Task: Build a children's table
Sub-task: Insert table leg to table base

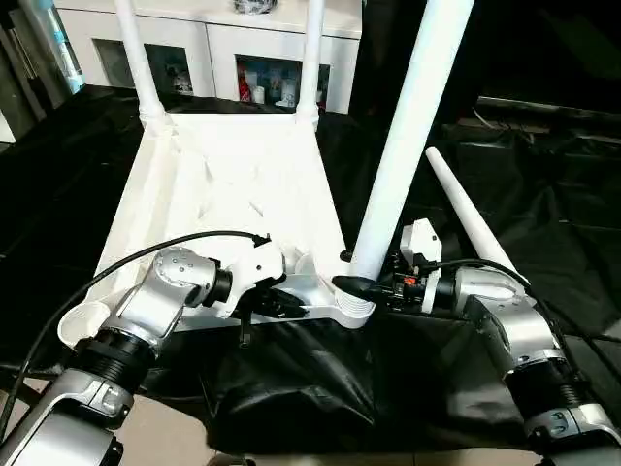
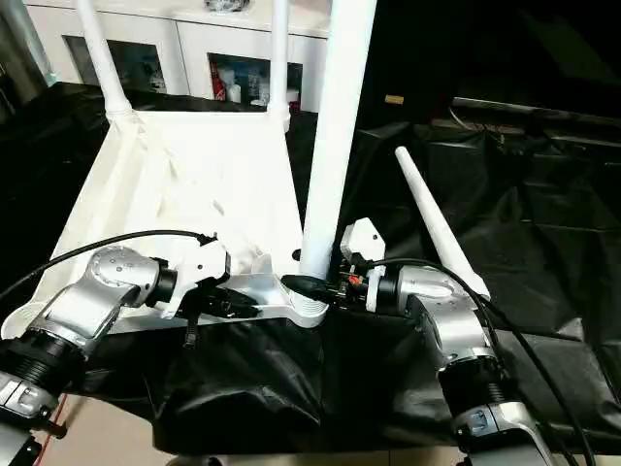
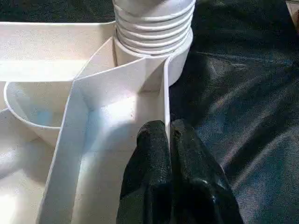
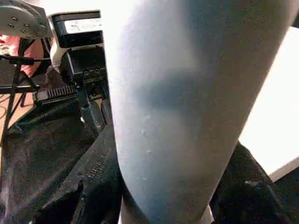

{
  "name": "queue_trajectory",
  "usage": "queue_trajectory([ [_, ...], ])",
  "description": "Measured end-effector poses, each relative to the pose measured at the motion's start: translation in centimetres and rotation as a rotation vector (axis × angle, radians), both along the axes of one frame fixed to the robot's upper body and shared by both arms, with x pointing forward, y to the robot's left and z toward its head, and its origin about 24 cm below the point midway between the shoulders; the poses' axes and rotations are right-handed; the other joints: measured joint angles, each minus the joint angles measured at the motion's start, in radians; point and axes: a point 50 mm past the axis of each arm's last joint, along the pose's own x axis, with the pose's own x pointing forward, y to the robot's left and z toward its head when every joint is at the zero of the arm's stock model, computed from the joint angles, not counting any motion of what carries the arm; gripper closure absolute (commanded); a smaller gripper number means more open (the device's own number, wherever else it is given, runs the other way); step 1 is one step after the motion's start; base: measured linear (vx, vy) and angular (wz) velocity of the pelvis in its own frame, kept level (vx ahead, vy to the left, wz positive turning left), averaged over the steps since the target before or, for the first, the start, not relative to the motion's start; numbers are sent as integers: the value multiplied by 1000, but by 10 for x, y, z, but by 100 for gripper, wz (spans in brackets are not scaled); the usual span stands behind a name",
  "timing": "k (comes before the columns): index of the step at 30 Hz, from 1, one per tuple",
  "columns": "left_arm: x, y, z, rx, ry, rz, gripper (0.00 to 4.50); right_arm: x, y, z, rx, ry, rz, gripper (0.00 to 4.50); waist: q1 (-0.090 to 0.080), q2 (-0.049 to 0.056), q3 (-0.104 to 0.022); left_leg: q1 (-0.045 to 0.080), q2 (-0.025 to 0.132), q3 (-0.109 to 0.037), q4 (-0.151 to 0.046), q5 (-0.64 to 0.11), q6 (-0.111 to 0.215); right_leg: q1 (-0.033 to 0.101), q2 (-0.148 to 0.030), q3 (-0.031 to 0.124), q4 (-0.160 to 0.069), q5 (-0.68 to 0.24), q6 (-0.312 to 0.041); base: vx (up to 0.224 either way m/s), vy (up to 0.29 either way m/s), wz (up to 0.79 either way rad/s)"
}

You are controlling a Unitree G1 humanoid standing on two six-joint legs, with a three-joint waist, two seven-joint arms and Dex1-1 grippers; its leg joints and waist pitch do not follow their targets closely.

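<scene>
The left gripper is clenched on the near wall of the tabletop, its two black fingers pressed together with the thin white wall edge pinched between their tips. The right gripper stands about half open and grasps the third leg close to its base, one finger on each side of the tube.

The tabletop lies upside down on black sheeting, ribbed underside facing up. Two legs stand upright in the far corner sockets: one on the far left, one on the far right. The third leg rises from the near right corner, leaning slightly to the right. A fourth leg lies loose on the sheeting, just to the right of the tabletop, apart from both grippers. A white cabinet with glass doors stands behind the work area.

The left wrist view shows the threaded base of the third leg seated in the corner socket, its ridges stacked above the socket rim, a detail that looks smaller in the head views. The right wrist view shows the leg's shaft at close range with the left gripper's body behind it. The head views alone give the overall layout and the loose leg.
</scene>
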Motion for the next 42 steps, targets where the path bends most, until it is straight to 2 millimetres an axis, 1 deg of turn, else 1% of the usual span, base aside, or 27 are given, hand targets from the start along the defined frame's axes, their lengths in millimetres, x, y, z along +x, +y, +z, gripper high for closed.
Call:
queue_trajectory([
  [5, 2, -1, -1, -3, -4, 21, 450, 3, 2, -2, 11, -6, -42, 261, -3, 0, 0, 2, 0, 0, 0, 0, 0, 1, 0, 0, 1, 1, -2, 0, 0, 0],
  [6, 6, -2, -2, -4, -14, 57, 450, 8, 5, -3, 11, -8, -95, 261, -9, 0, 0, 2, 0, 0, 1, 0, 0, 1, 0, 0, 1, 2, -2, 0, 0, 0],
  [8, 13, -4, -3, -1, -36, 127, 450, 18, 9, -5, 14, -11, -206, 261, -15, 0, 0, 3, 0, 0, 1, 0, 0, 1, 0, 0, 1, 1, -1, -26, 0, -2],
  [9, 19, -8, -2, 8, -55, 181, 450, 27, 13, -6, 14, -7, -301, 261, -22, 0, 0, 3, 0, -1, 2, 0, 0, -1, 0, 0, 1, 1, 0, -52, -1, -4],
  [10, 22, -12, -2, 4, -61, 208, 450, 32, 14, -5, 14, -9, -361, 261, -29, 1, 0, 3, 0, -1, 2, 0, 0, -1, 0, 0, 0, 1, 0, -52, 8, -9],
  [12, 26, -19, -4, 2, -73, 280, 450, 40, 17, -8, 37, 13, -499, 261, -43, 1, 1, 3, 0, -4, 4, 0, 0, -2, 0, -2, -1, 1, 0, 0, 0, 0],
  [13, 27, -23, -5, -4, -74, 301, 450, 43, 17, -8, 39, 16, -540, 261, -48, 1, 0, 3, 0, -4, 4, 0, 0, -2, 0, -3, -3, 1, 0, 0, 0, 0],
  [15, 28, -31, -7, -19, -72, 337, 450, 47, 18, -8, 45, 25, -598, 261, -54, 1, 0, 3, 0, -5, 4, 0, 0, -2, 0, -4, -5, 1, 0, 0, 0, 0],
  [16, 31, -38, -7, -24, -66, 383, 450, 52, 21, -8, 46, 37, -659, 261, -55, 1, 1, 3, 0, -6, 4, 0, 0, -2, 0, -4, -5, 1, -1, 0, 0, 0],
  [18, 34, -45, -6, -22, -66, 416, 450, 57, 22, -7, 40, 39, -711, 261, -55, 1, 1, 2, 0, -6, 4, 0, 0, -3, 0, -4, -5, 1, -1, 0, 0, 0],
  [21, 39, -64, -7, -30, -57, 503, 450, 67, 24, -5, 39, 65, -832, 261, -57, 2, 1, 1, 0, -6, 5, 0, 0, -3, 0, -4, -6, 3, -3, 0, 0, 0],
  [25, 40, -74, -6, -24, -69, 540, 450, 72, 25, -3, 25, 66, -884, 261, -59, 2, 0, 2, 0, -5, 6, 0, 0, -3, 0, -4, -5, 6, -5, 0, 0, 0],
  [33, 42, -75, -5, -23, -82, 553, 450, 74, 27, -1, 5, 37, -884, 261, -58, 3, 0, 2, 0, -5, 3, 0, 0, -4, 0, -6, -5, 13, -9, 0, 0, 0],
  [42, 43, -76, -6, -13, -86, 561, 450, 75, 30, -1, -36, 5, -866, 261, -62, 3, -1, 2, 0, -5, 3, 0, 0, -4, 0, -6, -6, 10, -4, 0, 0, 0],
])
